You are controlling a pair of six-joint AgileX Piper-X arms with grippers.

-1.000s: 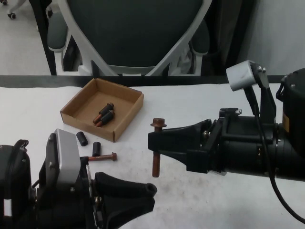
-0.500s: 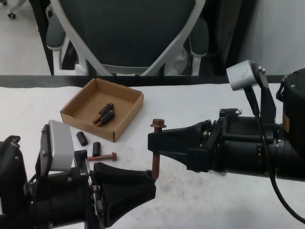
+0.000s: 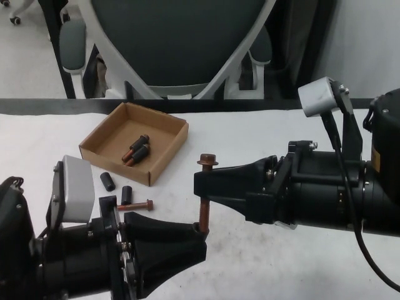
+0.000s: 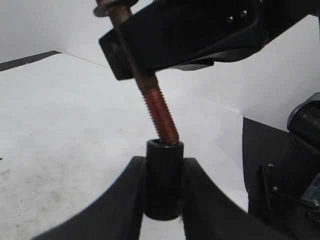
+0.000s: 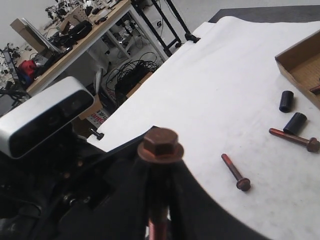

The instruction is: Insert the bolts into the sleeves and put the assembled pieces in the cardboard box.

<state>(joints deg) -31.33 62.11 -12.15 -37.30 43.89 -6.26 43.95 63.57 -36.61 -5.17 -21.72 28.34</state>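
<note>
White bench (image 3: 269, 134), bolt (image 4: 151, 97) at sleeve (image 4: 163, 180) mouth

The bolt (image 4: 150, 95) is of copper-coloured metal with a dull finish, smooth on the shank and rough where the thread is cut. The sleeve (image 4: 164, 155) looks like matt black plastic, and so do the left hand (image 4: 165, 175) and the right hand (image 5: 157, 172). The table (image 4: 60, 125) is white and matt, like paper or cloth, with faint grey smudges. The cardboard box (image 3: 112, 134) is plain brown and matt.
</note>
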